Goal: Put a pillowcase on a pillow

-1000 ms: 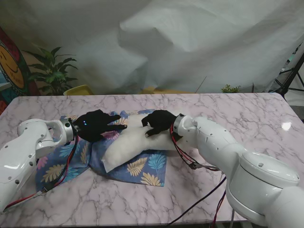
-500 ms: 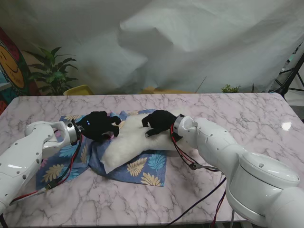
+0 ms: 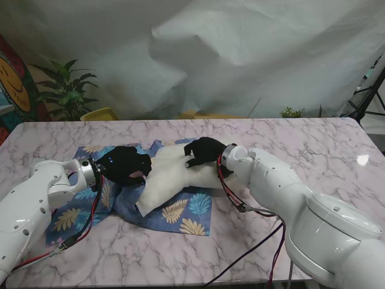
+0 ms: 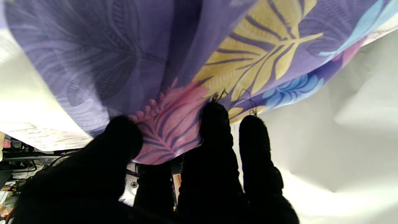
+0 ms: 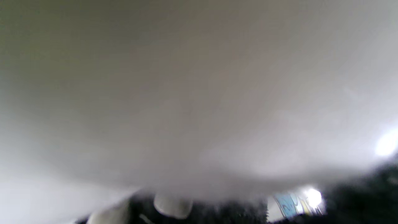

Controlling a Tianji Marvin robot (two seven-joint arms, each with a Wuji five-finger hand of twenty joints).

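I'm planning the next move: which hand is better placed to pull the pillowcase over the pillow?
Left. The left hand is already closing on the floral pillowcase edge, while the right hand rests on the pillow.

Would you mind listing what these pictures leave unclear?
- Right hand: whether it grips the pillow; the right wrist view is a blur.
- Pillowcase opening: hidden under the left hand in the stand view.
- Left fingers: depth on the edge hidden by fabric.

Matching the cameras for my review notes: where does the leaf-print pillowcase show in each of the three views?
Stand view: pillowcase spread under the pillow, left hand closing on its edge.
Left wrist view: pillowcase fills most of the picture.
Right wrist view: only a sliver.
Shared landmark in the stand and right wrist views: the white pillow.
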